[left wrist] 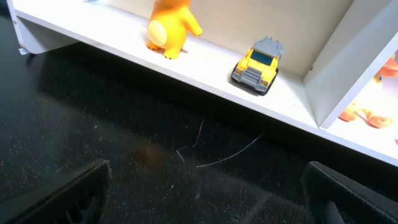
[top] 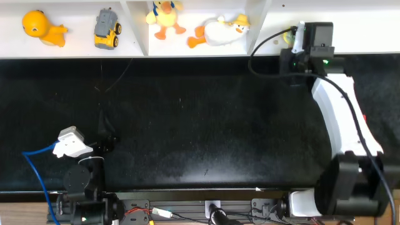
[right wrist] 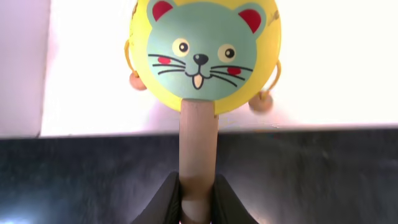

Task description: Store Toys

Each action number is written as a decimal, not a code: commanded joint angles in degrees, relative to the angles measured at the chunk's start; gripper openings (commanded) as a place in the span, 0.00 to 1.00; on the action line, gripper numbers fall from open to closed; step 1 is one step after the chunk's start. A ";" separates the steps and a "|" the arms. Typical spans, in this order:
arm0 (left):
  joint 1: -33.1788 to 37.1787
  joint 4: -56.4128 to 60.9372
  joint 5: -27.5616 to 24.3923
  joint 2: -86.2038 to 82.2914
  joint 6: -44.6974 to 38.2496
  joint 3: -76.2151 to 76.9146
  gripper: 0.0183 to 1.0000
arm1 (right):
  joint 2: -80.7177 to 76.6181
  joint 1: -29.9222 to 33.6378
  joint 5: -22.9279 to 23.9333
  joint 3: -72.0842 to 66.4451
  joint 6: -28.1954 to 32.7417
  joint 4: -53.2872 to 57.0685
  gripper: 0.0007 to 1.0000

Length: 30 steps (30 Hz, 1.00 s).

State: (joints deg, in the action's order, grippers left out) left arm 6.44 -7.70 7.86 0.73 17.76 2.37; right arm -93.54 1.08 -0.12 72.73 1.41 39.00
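My right gripper (right wrist: 198,208) is shut on the wooden handle of a yellow rattle drum (right wrist: 202,53) with a green cat face; the drum head lies over the white shelf (right wrist: 336,68) floor in the right compartment. In the top view that gripper (top: 299,47) sits at the shelf's front edge, far right. On the shelf stand an orange duck figure (top: 42,27), a yellow toy truck (top: 107,29), a yellow plush duck (top: 165,16) and a white plush duck (top: 220,31). My left gripper (left wrist: 205,186) hangs open over the black mat, facing the orange figure (left wrist: 169,28) and truck (left wrist: 258,62).
White dividers (top: 139,25) split the shelf into compartments. The black mat (top: 206,125) covers the table. A blue cable (top: 37,169) runs by the left arm's base near the front edge.
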 commanded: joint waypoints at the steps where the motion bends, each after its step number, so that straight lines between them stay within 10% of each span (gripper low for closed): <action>1: 0.26 0.20 -0.76 -0.59 -1.27 -0.39 1.00 | -3.74 0.07 -1.99 0.07 3.26 -6.27 0.05; 20: 0.26 0.17 -0.76 -0.61 -1.27 -0.39 1.00 | -10.58 0.07 -2.34 0.07 5.01 -18.80 0.05; 22: 0.26 0.20 -0.76 -0.59 -1.27 -0.39 1.00 | -10.58 0.07 -2.91 0.07 4.50 -18.51 0.55; 25: 0.26 0.20 -0.76 -0.59 -1.27 -0.39 1.00 | -10.25 0.07 -2.89 0.26 1.42 -17.11 1.00; 30: 0.26 0.20 -0.76 -0.59 -1.27 -0.39 1.00 | -4.52 0.11 -0.72 1.55 -8.59 -6.38 1.00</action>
State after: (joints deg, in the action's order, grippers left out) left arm 6.44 -7.70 7.86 0.73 17.76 2.37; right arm -101.89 1.08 -2.04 73.78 2.02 26.15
